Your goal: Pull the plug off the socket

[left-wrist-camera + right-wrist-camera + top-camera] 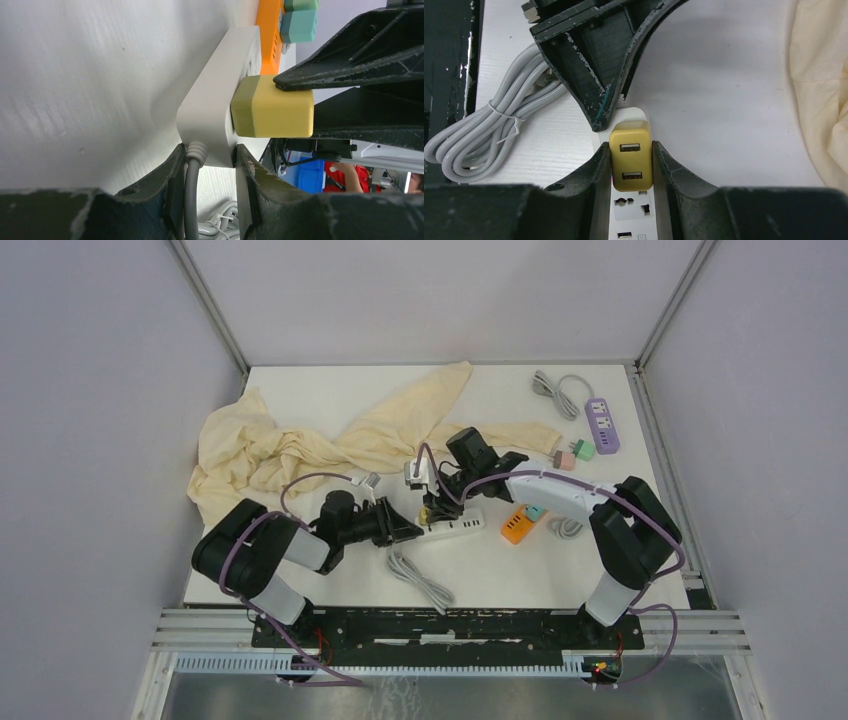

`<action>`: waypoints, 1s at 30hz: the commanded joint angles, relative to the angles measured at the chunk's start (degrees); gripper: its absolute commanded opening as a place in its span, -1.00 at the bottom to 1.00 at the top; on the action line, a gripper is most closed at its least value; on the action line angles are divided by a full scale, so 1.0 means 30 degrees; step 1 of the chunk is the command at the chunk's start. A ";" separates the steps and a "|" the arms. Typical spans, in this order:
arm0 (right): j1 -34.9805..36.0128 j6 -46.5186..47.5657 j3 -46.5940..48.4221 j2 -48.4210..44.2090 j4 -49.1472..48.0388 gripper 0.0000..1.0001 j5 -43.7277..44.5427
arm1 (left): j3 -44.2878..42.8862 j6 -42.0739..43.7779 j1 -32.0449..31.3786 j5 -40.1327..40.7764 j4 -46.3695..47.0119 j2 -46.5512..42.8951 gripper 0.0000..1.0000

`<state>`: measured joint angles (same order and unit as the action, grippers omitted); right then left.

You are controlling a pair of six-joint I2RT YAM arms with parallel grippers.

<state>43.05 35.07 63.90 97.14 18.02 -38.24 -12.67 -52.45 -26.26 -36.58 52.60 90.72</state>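
one yellow plug (630, 165) sits seated in the white power strip (215, 100), centre of the right wrist view. the right claw (631, 150) grips its two sides, placed to draw it out; the left claw (210, 152) pinches the strip's cable end, likely to hold it down on the counter (724, 100). cream cloth (824, 90) lies far right.

We reach both arms in from the near edge of the table (320, 385) toward its middle, elbows bent. Our left gripper (413, 531) lies low and sideways, fingers (175, 175) clamped on the end of the power strip (215, 100). Our right gripper (432, 506) tilts down, fingers (599, 170) pinching the yellow plug (630, 157).
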 commanded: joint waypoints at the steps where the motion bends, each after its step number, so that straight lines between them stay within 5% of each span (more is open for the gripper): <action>1: -0.0656 -0.3107 0.1254 0.0211 -0.1503 -0.95 -0.1020 | -0.0085 0.0997 -0.0172 0.0379 0.0913 -0.0939 -0.94; 6: -0.2291 -0.0448 0.1686 -0.0457 0.1657 -0.97 -0.5075 | -0.0163 0.1167 -0.0163 0.1016 0.0253 -0.1196 -0.94; 9: -0.2257 -0.1648 0.1309 -0.0961 0.0365 -0.98 -0.5981 | -0.0266 0.1233 -0.0181 0.1560 -0.0211 -0.1335 -0.94; 20: 0.0924 -0.3020 0.2177 -0.1782 -0.0161 -1.00 0.2226 | -0.0708 0.1482 -0.0189 0.2290 -0.1754 -0.1371 -0.94; 30: 0.0467 -0.4268 0.2934 -0.2708 0.0408 -1.00 -0.0121 | -0.0700 0.1745 -0.0177 0.3052 -0.2892 -0.1766 -0.94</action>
<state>44.95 26.94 67.40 95.15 24.12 -29.41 -13.72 -51.99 -26.48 -33.21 48.10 86.02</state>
